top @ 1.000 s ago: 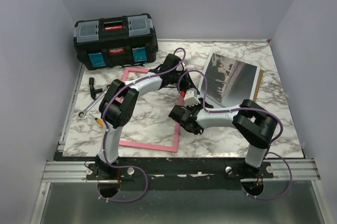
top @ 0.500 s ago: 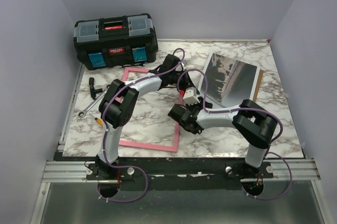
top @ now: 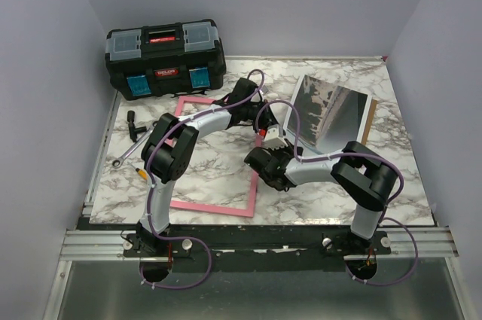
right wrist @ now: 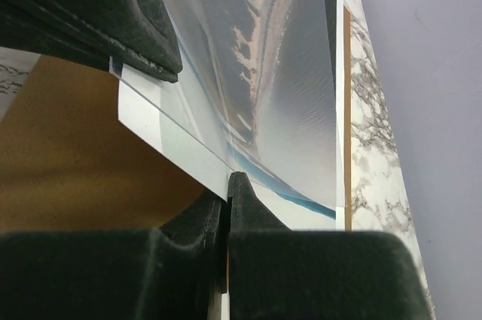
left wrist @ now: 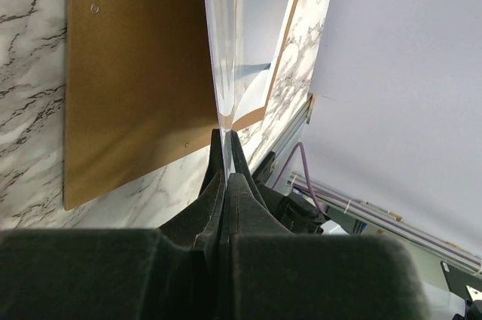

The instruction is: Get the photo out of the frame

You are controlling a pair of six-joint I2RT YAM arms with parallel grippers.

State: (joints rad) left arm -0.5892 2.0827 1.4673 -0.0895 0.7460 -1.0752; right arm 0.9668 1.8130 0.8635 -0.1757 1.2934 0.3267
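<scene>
The pink frame (top: 218, 207) lies flat at the table's left centre with bare marble inside it. The photo (top: 331, 113), a grey landscape print with a white border, is tilted up at the right rear over the brown backing board (top: 369, 120). My right gripper (right wrist: 228, 184) is shut on the white near edge of the photo (right wrist: 271, 94). My left gripper (left wrist: 224, 135) is shut on a clear sheet (left wrist: 226, 49), seen edge-on, which lies over the print. In the top view both grippers meet at the photo's left edge, the left gripper (top: 267, 109) behind the right gripper (top: 285, 138).
A black toolbox (top: 166, 56) stands at the back left, close behind the frame. A wrench (top: 128, 153) and small hand tools (top: 135, 128) lie left of the frame. The backing board (left wrist: 128, 71) rests flat on the marble. Walls close in on three sides.
My right gripper has shut on the photo's white edge, and its wrist has shifted slightly right. The left arm holds still.
</scene>
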